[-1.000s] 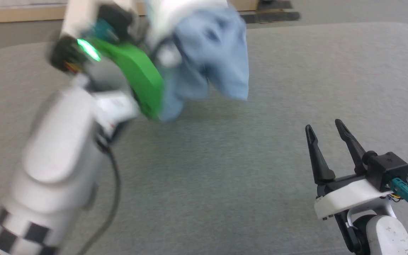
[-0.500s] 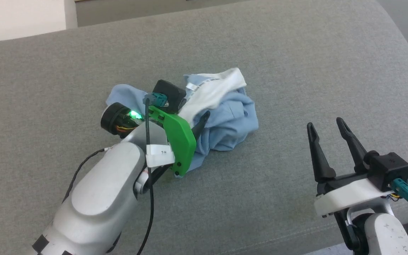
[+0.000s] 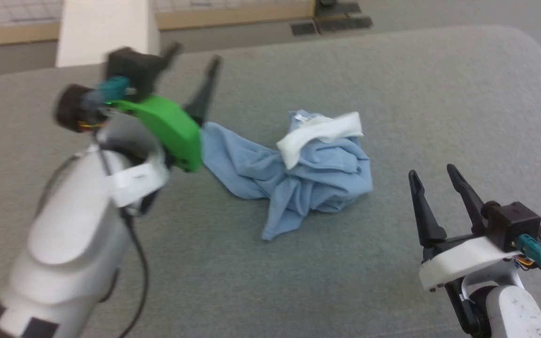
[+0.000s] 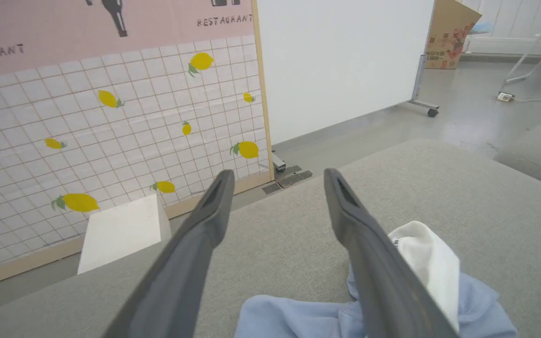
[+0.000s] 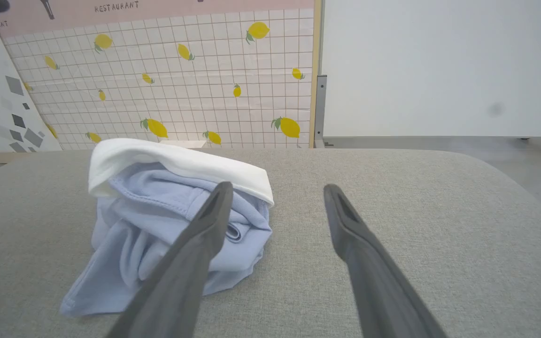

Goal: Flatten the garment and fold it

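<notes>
Left end effector (image 3: 194,53) spread, empty; garment (image 3: 308,173) crumpled on cushion (image 3: 439,94)

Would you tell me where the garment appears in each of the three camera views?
Head view: garment at centre, crumpled.
Left wrist view: garment bottom right, reaching the bottom edge.
Right wrist view: garment left of centre.
Shared landmark: its white band on top.
</notes>
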